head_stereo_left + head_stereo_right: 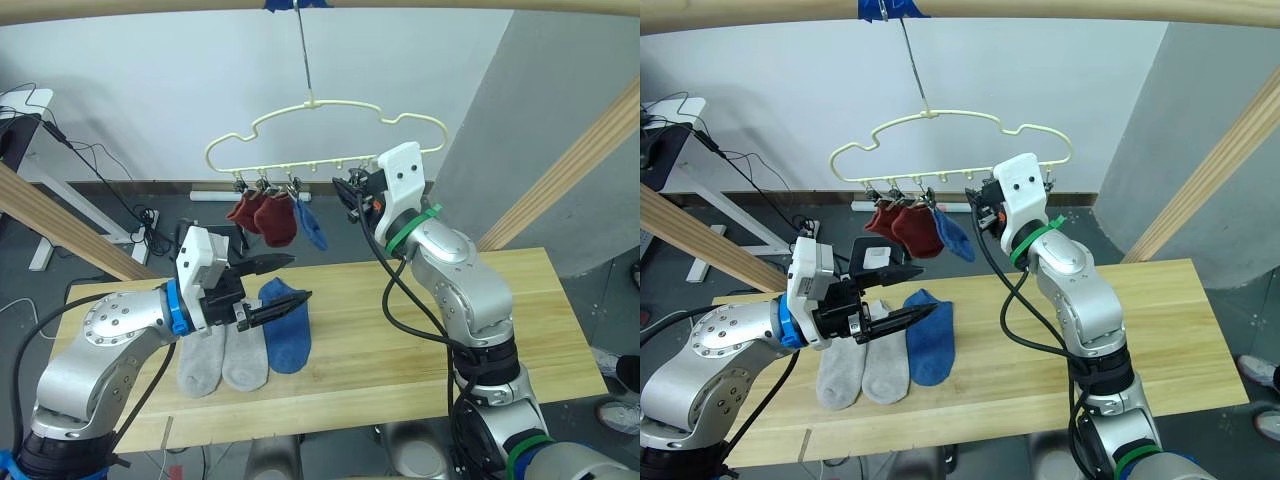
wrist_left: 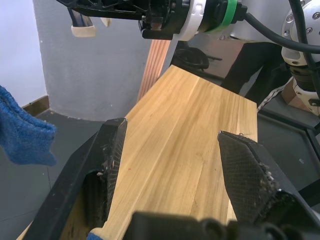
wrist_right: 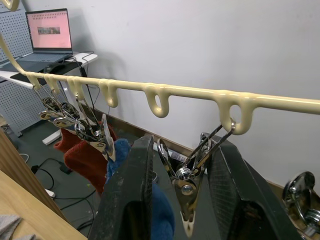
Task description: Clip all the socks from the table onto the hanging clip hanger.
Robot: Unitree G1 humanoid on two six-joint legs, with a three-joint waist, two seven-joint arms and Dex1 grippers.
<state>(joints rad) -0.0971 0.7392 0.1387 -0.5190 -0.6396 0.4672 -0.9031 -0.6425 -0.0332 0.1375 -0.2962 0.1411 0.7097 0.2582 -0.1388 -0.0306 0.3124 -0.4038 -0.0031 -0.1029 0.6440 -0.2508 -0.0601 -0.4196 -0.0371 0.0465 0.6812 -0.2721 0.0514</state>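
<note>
White wall, grey floor with cables, slanted thick wooden frame poles (image 1: 590,150). In front, the wide light plank desk (image 1: 400,330).

Pale yellow cloud-shaped wire clip hanger (image 1: 330,130) hangs by its thin hook from the top pole. Two dark red ankle socks (image 1: 265,215) and one blue sock (image 1: 312,228) are already clipped on it, bunched at the robot's-left end. On the desk lie two light grey socks (image 1: 222,360) side by side, with the other blue sock (image 1: 287,325) just beside them on the right.

Left hand (image 1: 272,285) hovers over the blue sock on the desk, fingers wide apart, empty. Right hand (image 3: 182,200) is raised at the hanger's bottom rail, fingers set either side of a free metal clip (image 3: 187,180), narrow gap, apparently bracketing it rather than squeezing yet.

Handling, judged: socks are light, limp and grippy, and will droop and fold once lifted. Best pinched at the cuff edge so a flat bit of fabric feeds into the clip. The hanger swings freely on its hook, so pressing on a clip will push it away.

The right wrist view shows the clip's sprung levers and the empty loops along the rail; the head views show those as mere specks. The head views show the socks on the desk. The left wrist view shows bare desk between the fingers.
</note>
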